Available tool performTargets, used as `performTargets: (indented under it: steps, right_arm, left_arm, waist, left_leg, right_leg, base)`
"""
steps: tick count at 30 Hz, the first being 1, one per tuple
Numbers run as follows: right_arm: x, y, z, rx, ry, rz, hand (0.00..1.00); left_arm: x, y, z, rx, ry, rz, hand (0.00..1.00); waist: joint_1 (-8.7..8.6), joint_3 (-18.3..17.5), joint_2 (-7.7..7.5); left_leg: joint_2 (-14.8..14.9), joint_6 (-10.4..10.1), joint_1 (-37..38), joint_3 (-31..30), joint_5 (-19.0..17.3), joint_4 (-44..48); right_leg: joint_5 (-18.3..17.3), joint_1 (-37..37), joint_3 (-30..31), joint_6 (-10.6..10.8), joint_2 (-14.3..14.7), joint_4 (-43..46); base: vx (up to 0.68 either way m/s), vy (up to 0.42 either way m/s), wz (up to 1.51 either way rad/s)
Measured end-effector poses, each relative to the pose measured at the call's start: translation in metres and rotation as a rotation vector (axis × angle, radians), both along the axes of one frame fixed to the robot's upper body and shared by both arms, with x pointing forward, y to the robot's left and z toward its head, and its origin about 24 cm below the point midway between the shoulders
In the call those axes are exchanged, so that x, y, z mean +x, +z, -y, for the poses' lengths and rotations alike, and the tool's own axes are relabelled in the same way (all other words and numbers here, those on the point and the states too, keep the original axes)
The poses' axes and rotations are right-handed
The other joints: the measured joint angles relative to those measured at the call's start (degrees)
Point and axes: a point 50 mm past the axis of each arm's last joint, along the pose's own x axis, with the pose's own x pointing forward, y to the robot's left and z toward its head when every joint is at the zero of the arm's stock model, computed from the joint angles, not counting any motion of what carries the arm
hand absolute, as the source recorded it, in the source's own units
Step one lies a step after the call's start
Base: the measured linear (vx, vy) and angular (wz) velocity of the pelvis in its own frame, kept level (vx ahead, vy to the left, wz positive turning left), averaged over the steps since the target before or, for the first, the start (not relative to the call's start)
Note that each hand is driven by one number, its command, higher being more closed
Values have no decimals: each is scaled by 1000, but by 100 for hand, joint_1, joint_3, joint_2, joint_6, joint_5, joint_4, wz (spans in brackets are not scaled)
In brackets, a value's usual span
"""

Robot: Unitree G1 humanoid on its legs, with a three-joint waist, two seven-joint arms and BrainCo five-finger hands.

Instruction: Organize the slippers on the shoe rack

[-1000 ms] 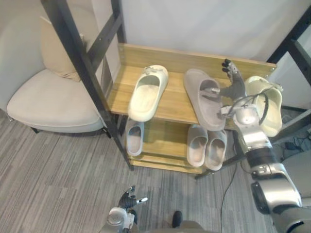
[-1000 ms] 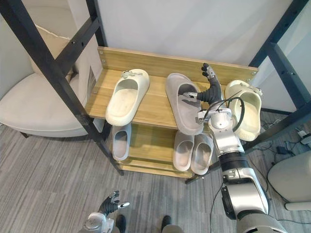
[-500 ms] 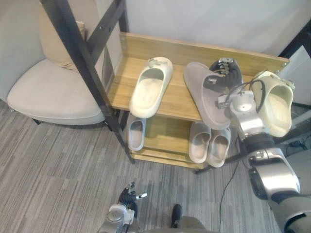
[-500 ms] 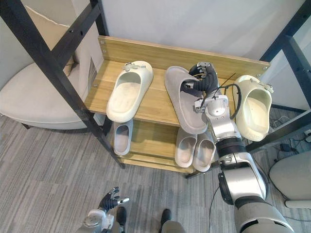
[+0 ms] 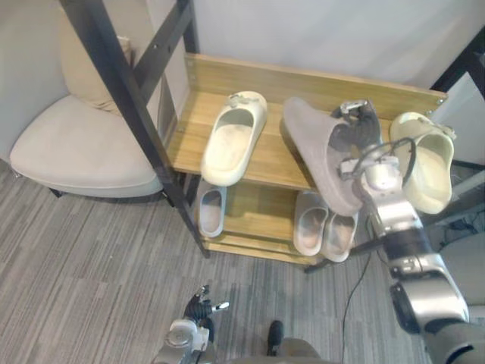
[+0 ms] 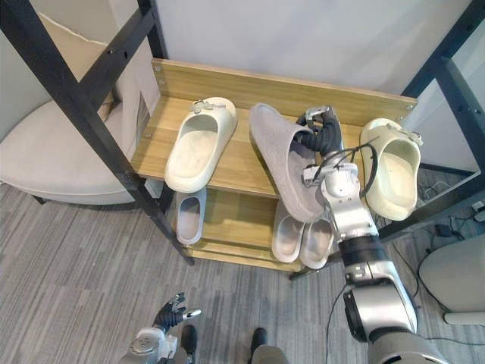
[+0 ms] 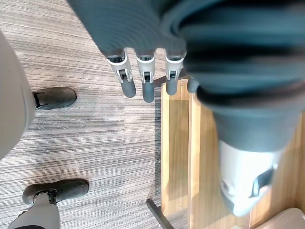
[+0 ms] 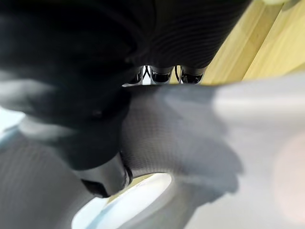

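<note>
- Grey slipper (image 5: 314, 152) is on the top shelf (image 5: 270, 161) of the shoe rack (image 5: 265, 80), right of centre. It is tipped up on its side rather than lying flat.
- Its toe end points to the back board. Its heel end hangs past the shelf's front edge and covers part of the pale pair (image 6: 288, 236) on the lower shelf.
- I cannot tell whether its lower edge touches the wood.
- Left cream slipper (image 6: 199, 144) lies flat on the same shelf, sole down, near the grey one but apart from it.
- Right cream slipper (image 6: 390, 168) sits at the rack's right end, just beyond the right hand and arm.
- A single pale slipper (image 6: 189, 216) lies at the left of the lower shelf.
- A black frame post (image 6: 83, 114) slants across in front of the rack's left end. A cream chair (image 5: 72, 152) stands behind it, on the grey carpet (image 5: 91, 280).
- Right hand (image 6: 322, 135) is clamped on the grey slipper's strap. Its fingers curl over the strap from the far side, and the wrist sits against the slipper's right edge.
- The right wrist view shows the grip close up. Dark fingertips (image 8: 162, 75) show past the strap's rim and the thumb (image 8: 102, 179) is tucked under the strap, with yellow shelf wood behind.
- Left hand (image 5: 198, 309) hangs low over the carpet, well away from the rack and holding nothing.
- The left wrist view shows its fingers (image 7: 147, 88) straight and slack above the carpet and a strip of the rack's wood.
</note>
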Motion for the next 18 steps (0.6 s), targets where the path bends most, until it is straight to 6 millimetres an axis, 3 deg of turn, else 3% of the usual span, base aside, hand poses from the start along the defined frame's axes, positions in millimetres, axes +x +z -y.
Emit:
performTargets:
  steps: [4,12,18]
  right_arm:
    - [-20,-8,-9,-10,24,32,100]
    - [-67,-1,-34,33,121,187,100]
    - [-95,-28,-46,86,176,122,100]
  left_arm:
    - [-1,-1,0,3,-8,-6,0]
    - [-3,-4,1,13,-22,-29,0]
    - [-8,-7,1,18,-26,-57,0]
  waist:
    - [-27,-7,9]
    - [-96,-79,46]
    - [-103,-251,83]
  left_leg:
    - [4,-1,63,111,-1,1]
    - [21,2,98,185,-5,1]
    - [17,15,171,265,-21,2]
  right_leg:
    - [16,-2,119,25,5,11]
    - [23,-9,196,37,12,21]
    - [23,1,288,37,7,43]
  base:
    - [-37,3,-12]
    - [-11,-1,-5]
    - [-8,1,-8]
